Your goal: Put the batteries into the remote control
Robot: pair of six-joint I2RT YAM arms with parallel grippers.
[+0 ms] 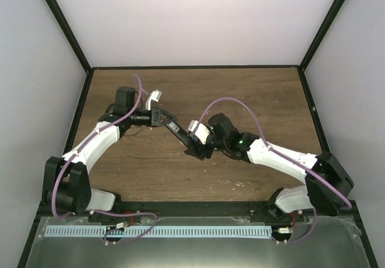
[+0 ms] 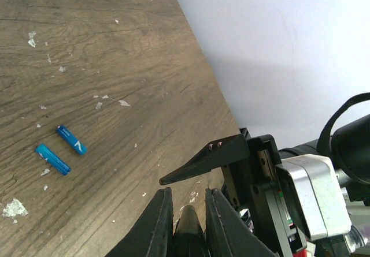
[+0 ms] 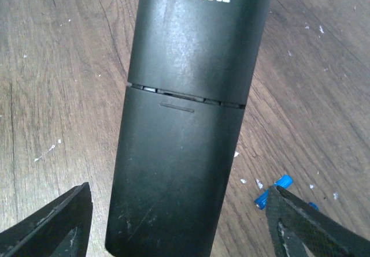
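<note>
The black remote control [image 1: 180, 132] hangs above the table between both arms. My left gripper [image 1: 159, 117] is shut on its far end; in the left wrist view the remote's end [image 2: 188, 234] sits between that gripper's [image 2: 189, 192] closed fingers. My right gripper [image 1: 198, 149] is open, its fingers [image 3: 55, 222] straddling the near end without touching. The remote's back [image 3: 185, 124] faces the right wrist camera with the battery cover [image 3: 173, 182] shut. Two blue batteries [image 2: 71, 140] [image 2: 52, 159] lie side by side on the wood below, partly hidden in the right wrist view [image 3: 276, 189].
The wooden table [image 1: 258, 93] carries small white specks [image 2: 13, 208]. Black-framed white walls [image 1: 313, 45] enclose it on three sides. One finger of the right gripper [image 2: 202, 161] and its body show close to my left fingers.
</note>
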